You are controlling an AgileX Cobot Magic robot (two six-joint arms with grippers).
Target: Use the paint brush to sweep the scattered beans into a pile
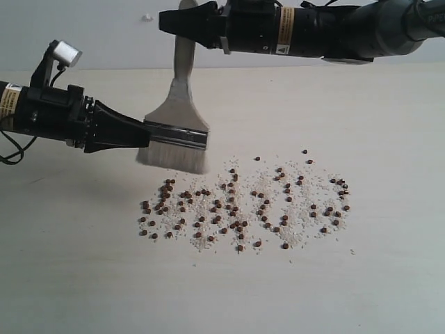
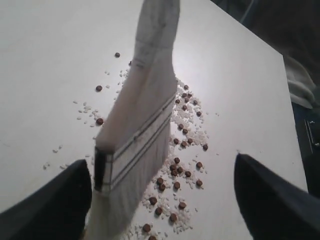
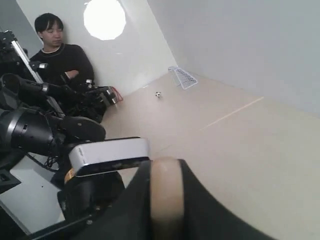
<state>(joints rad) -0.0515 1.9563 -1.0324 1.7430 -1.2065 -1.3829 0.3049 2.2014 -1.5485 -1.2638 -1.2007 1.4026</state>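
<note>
Nearest me, the beans [image 1: 243,205] lie strewn among whitish grit on the pale table [image 1: 389,278]. At their ten o'clock stands the paint brush [image 1: 177,115], upright with its bristles down, ready to sweep, I'd say. The left claw [image 1: 142,134] gapes wide beside the ferrule and grips nothing. Up top, the right claw [image 1: 172,21] pinches the handle. Behind is a plain grey wall [image 1: 83,28].

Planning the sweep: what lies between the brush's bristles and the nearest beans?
Exterior view: only open air separates paint brush from beans.
</note>
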